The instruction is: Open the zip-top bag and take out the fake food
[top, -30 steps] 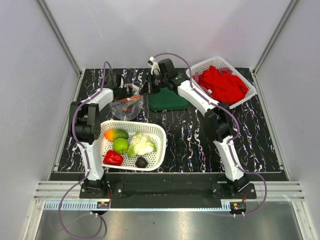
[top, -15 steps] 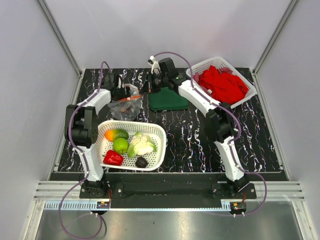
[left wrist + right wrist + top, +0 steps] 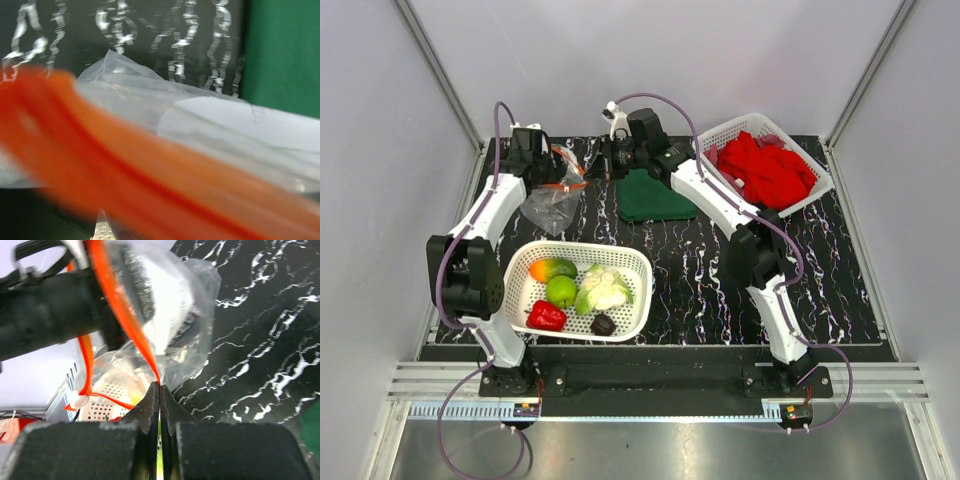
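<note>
The right gripper is clamped on the orange strip of the zip-top bag, upper left of the top view. Whether the left gripper holds anything cannot be told. The fake food is seen in the basket, lower centre. The strip could be lost under uneven pulling.

no legible text, white label on zip-top bag unreadable
</note>
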